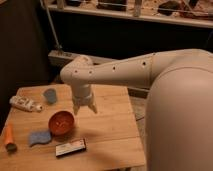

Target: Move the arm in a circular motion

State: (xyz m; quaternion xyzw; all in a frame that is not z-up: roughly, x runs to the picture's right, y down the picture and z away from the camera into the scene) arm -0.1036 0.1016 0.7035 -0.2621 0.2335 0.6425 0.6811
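The arm (135, 72) is a thick off-white tube with small dark holes, reaching from the right edge leftward over the wooden table (112, 130). Its rounded elbow (75, 72) bends down to a short pronged gripper (83, 108). The gripper hangs over the table's middle, just right of and above a red bowl (62, 122). Nothing shows between its prongs.
On the table lie a blue cup (50, 95), a white tube (25, 104), an orange item (9, 137), a blue sponge (39, 137) and a dark flat box (70, 147). A dark wall and a railing (140, 17) stand behind the table.
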